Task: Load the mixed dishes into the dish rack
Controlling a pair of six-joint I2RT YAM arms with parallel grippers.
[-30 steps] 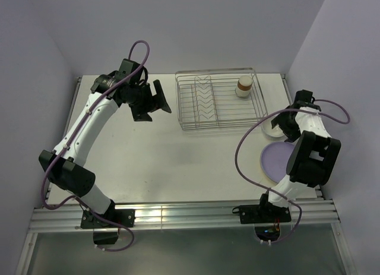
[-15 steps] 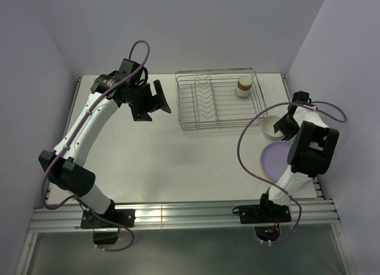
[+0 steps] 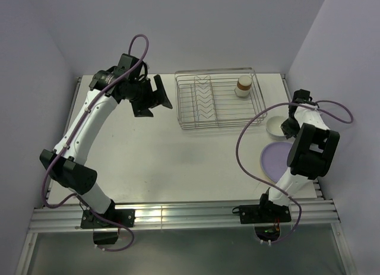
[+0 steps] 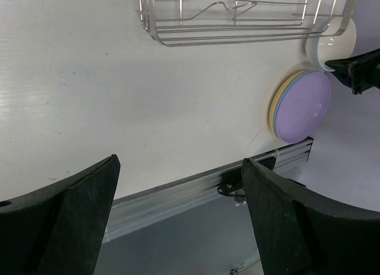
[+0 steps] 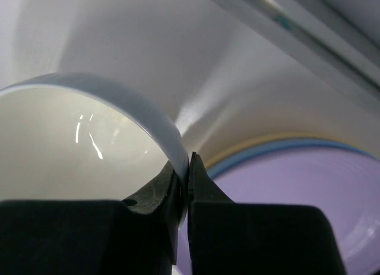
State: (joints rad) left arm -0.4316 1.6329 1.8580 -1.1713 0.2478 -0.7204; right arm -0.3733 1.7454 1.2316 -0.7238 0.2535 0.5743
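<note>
One wall of the small white bowl (image 5: 89,126) is pinched by the right gripper (image 5: 188,168), just off the near right corner of the dish rack (image 3: 222,108); loading likely means carrying it leftward.

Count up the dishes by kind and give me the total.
plates: 3 (purple, blue and yellow, stacked)
bowl: 1
cup: 1
Total: 5
</note>
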